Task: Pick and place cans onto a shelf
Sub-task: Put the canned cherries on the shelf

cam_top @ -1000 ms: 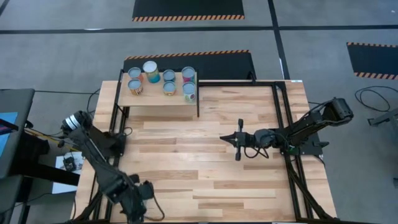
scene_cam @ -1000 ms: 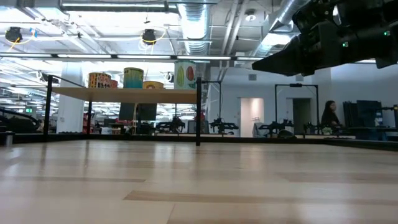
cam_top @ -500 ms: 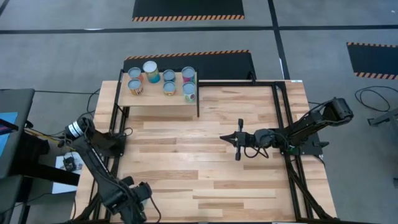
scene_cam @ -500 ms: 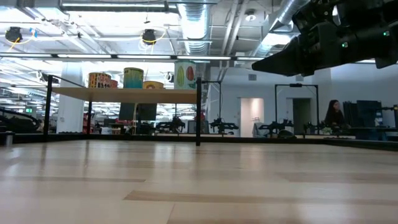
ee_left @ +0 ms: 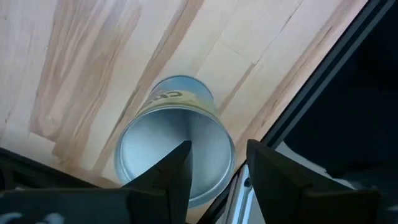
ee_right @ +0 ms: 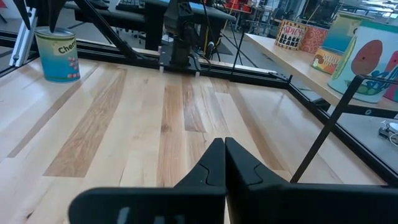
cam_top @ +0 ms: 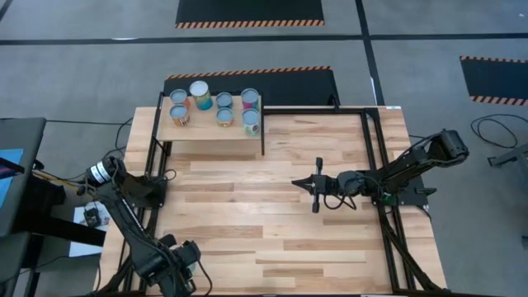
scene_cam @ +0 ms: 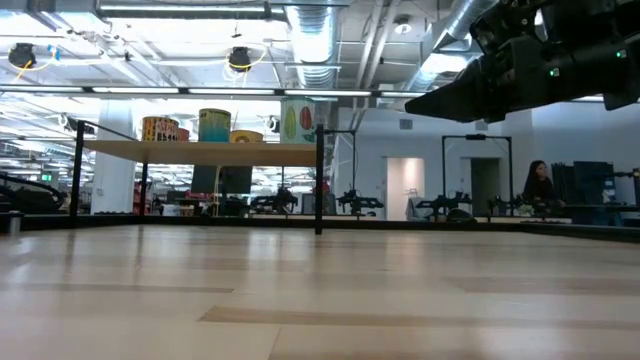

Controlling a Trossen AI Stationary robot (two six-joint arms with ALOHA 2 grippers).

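The left pincer (cam_top: 188, 276) sits at the high view's bottom edge, partly cut off, and hides the yellow-labelled can (ee_left: 176, 146) beneath it (only the wrist views show that can). On the shelf (scene_cam: 200, 152), the rear cans (scene_cam: 160, 128) are half-hidden behind nearer ones, their labels too small to read.

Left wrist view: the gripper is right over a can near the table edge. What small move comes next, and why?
Probably lower the left gripper with one finger inside the can and one outside, and close on the rim. Its fingers stand open above the can's top, not yet gripping, and this can sits on the tabletop, not the shelf.
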